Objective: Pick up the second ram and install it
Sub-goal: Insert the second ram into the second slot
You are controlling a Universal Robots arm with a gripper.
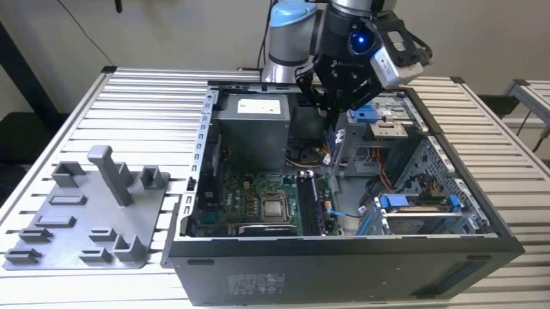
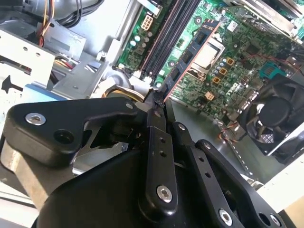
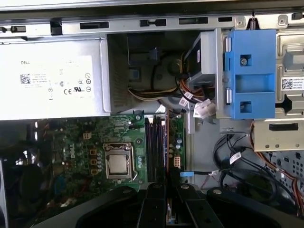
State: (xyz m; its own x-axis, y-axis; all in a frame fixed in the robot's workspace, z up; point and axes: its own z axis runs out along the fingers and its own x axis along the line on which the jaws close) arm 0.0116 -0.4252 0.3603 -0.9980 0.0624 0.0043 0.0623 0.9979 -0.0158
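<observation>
Gripper point(image 2: 157, 102) clamped near the middle of the second ram point(image 2: 188, 55); the strip stuck out from the fingertips, clear of everything else. Pick-up done, by my reading; seating not yet done. The ram hung inside the open case point(image 1: 344, 257), above the motherboard point(image 3: 76, 142) and well apart from it, roughly in line with the dark memory slots point(image 3: 154, 142). Could not tell whether a neighbouring slot already held a stick. Grey tray point(image 1: 77, 225) sat at the exterior view's left end of the bench point(image 1: 129, 116), near the front corner, outside the case. Room was tight toward the case's back wall: the power supply point(image 3: 52, 80) stood on one side and the drive cage with its blue bracket point(image 3: 249, 71) on the other. A loose cable bundle point(image 3: 237, 161) lay on the case floor beside the slots, near but not across them. The processor socket point(image 3: 117, 164) flanked the slots' other side, low and flat. Straight above the slots looked open.
</observation>
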